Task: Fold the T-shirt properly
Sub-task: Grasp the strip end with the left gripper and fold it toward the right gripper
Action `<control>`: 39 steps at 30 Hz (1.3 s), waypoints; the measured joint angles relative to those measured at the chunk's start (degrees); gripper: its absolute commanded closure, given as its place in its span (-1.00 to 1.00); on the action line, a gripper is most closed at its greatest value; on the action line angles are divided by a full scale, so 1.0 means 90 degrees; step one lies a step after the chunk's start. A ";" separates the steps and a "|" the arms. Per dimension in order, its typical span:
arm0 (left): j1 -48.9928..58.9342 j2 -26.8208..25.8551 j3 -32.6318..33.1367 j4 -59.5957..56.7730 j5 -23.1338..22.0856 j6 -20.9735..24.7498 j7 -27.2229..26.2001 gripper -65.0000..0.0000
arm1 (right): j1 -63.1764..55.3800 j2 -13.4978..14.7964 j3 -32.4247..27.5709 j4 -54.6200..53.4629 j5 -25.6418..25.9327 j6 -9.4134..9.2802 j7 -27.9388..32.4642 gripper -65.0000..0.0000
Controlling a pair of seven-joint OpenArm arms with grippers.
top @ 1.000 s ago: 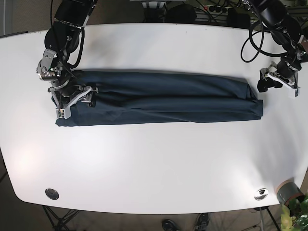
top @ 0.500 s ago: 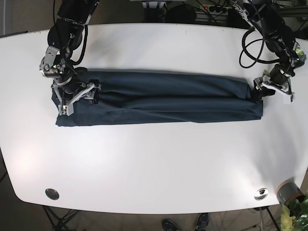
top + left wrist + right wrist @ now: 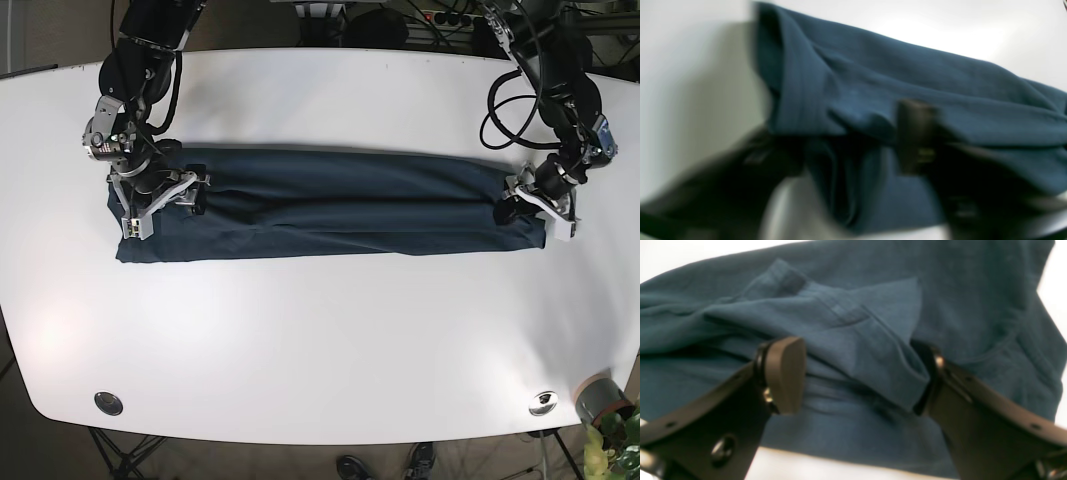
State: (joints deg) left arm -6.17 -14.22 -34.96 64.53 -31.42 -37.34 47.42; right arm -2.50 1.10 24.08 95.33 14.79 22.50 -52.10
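Note:
The dark navy T-shirt (image 3: 340, 205) lies folded into a long strip across the white table (image 3: 320, 340). In the base view my right gripper (image 3: 160, 205) rests on its left end. In the right wrist view that gripper (image 3: 860, 376) is open, its fingers (image 3: 786, 373) straddling a raised fold of the T-shirt (image 3: 853, 306). On the other side my left gripper (image 3: 527, 205) sits at the shirt's right end. The left wrist view is blurred; there the left gripper (image 3: 836, 150) looks open, with the edge of the T-shirt (image 3: 907, 73) between its fingers.
Two metal discs (image 3: 108, 403) (image 3: 542, 402) sit near the table's front corners. A grey pot (image 3: 598, 398) with a plant stands off the front right corner. Cables and equipment crowd the back edge behind both arms.
My left gripper has travelled from the bare table at the right inward and down onto the shirt's right end. My right gripper shifted slightly on the left end.

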 measured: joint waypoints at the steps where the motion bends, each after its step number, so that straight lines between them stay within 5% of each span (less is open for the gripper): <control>1: 0.0019 0.0044 -0.0007 0.0000 0.0002 0.0000 0.0029 0.67 | 0.0000 0.0000 0.0002 0.0000 0.0000 0.0000 0.0000 -0.32; 13: 0.0141 0.0012 0.0097 0.0287 0.0131 0.0002 0.0119 0.81 | 0.0165 0.0005 -0.0015 -0.0301 -0.0015 -0.0005 0.0070 -0.32; 23: 0.0551 0.0083 0.0199 0.2096 0.0131 0.0007 0.0243 0.81 | 0.0279 0.0109 -0.0015 -0.1030 0.0029 0.0000 0.0656 -0.32; 39: 0.0840 0.0906 0.2654 0.3201 0.0185 0.0046 0.0228 0.79 | 0.0228 0.0109 -0.0015 -0.1027 0.0051 0.0005 0.0731 -0.32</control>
State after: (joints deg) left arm 1.39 -6.07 -11.07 93.34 -29.76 -36.93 49.47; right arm -0.45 2.09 23.94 86.08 15.25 22.55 -45.52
